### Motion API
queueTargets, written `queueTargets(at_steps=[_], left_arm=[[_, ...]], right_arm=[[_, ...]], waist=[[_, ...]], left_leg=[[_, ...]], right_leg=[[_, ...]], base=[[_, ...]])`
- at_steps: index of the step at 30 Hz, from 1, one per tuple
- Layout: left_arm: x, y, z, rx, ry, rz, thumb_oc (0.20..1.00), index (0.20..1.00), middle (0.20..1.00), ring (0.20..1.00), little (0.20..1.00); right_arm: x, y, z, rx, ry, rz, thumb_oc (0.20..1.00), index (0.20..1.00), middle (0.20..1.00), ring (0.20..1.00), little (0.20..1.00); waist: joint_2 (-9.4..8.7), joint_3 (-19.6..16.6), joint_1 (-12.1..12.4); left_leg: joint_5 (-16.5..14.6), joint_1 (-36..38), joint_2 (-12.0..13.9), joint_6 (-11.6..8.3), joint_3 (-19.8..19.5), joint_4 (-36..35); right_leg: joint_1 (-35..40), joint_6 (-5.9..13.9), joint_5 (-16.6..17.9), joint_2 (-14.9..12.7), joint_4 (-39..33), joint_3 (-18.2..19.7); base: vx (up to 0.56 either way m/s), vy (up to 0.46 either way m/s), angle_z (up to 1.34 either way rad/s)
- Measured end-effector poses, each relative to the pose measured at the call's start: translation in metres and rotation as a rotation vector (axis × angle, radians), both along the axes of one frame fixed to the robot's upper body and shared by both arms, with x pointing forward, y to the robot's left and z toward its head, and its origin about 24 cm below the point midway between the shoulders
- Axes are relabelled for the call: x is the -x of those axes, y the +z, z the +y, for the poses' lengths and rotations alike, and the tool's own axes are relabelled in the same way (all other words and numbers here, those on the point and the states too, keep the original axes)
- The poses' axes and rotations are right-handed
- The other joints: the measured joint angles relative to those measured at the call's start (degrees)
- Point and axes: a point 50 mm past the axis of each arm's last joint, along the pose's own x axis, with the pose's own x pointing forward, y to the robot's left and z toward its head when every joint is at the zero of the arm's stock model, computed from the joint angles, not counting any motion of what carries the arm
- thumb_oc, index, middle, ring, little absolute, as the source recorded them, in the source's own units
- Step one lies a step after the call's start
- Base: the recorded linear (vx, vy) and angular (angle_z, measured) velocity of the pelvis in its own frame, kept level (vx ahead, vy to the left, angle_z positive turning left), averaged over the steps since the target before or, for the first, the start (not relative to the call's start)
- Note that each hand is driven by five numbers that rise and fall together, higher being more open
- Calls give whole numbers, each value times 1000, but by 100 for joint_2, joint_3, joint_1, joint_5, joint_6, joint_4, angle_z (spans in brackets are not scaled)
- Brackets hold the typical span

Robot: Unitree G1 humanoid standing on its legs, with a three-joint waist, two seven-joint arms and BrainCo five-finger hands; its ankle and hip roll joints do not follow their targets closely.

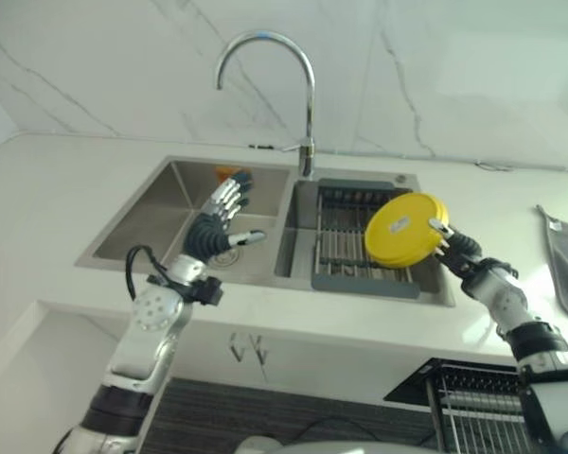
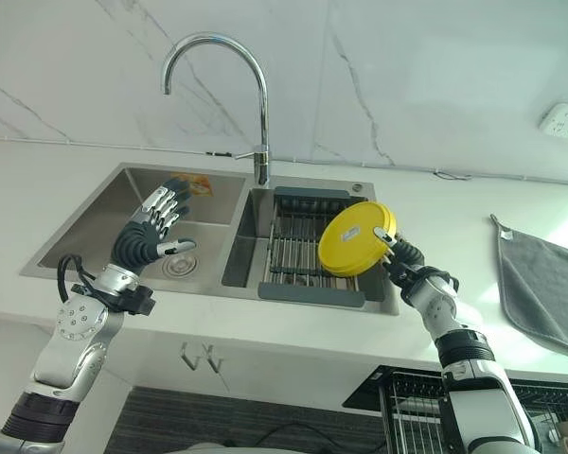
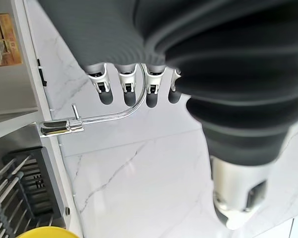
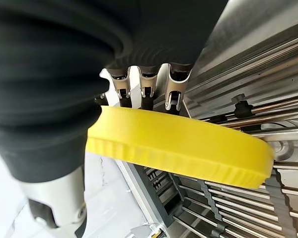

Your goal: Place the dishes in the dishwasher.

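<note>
My right hand (image 1: 457,250) is open around a round yellow plate (image 1: 405,230), thumb on its face and fingers (image 4: 146,91) behind its rim. The plate (image 4: 179,146) stands nearly on edge, lifted over the dark wire rack (image 1: 346,236) that sits in the right sink basin. My left hand (image 1: 218,219) hovers open over the left basin (image 1: 151,218), its fingers (image 3: 126,87) straight and holding nothing. A pulled-out wire dishwasher rack (image 2: 407,407) shows below the counter at the lower right.
A tall curved faucet (image 1: 303,85) rises behind the divider between the basins. An orange item (image 2: 194,184) lies at the back of the left basin. A grey towel (image 2: 544,284) lies on the white counter at the right. A marble wall backs the counter.
</note>
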Motion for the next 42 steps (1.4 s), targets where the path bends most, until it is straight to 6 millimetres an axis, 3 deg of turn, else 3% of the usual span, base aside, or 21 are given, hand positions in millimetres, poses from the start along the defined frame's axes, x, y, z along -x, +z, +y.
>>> queueTargets(at_steps=[42], left_arm=[[-3,-11,3,-42,-1,92,1000,1000,1000,1000,1000]], right_arm=[[-1,-13,-17,35,-43,81,1000,1000,1000,1000,1000]], waist=[[34,-131,148]], left_leg=[[18,66,-5,-7,-150,-20]], right_leg=[[148,-2,-31,-6,-2,-139]], base=[[16,-10,1]])
